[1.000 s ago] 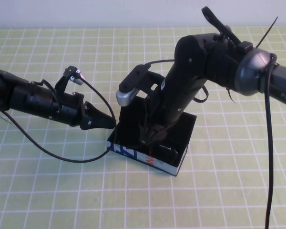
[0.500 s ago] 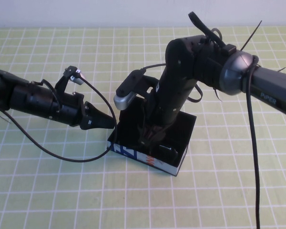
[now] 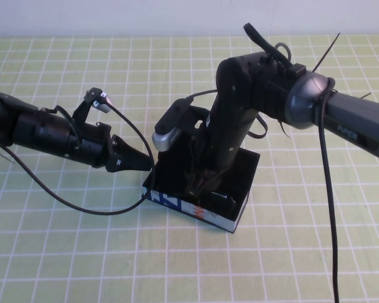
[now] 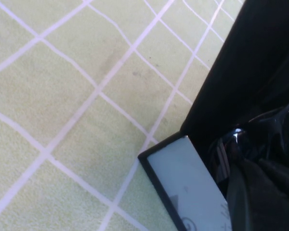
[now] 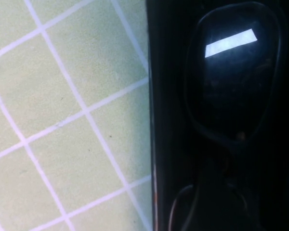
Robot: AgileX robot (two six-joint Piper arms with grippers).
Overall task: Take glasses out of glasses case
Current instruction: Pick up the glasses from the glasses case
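Glasses (image 5: 231, 91) lie in the open glasses case (image 3: 230, 218), where the right tool (image 3: 199, 186) reaches; its opening can't be told. Left tool (image 3: 145, 164), tips together, touches the case's left edge. "PiPER" marks the right arm (image 3: 354, 129).

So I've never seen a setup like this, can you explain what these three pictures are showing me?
These are two robot arms at a green checked table. One picture looks down from a raised camera; the other two come from cameras on each wrist. An open glasses case sits in the middle. The left gripper rests against the case's left edge. The right gripper reaches down inside the case. The right wrist camera shows black glasses lying in the case. Whether anything is gripped can't be told.
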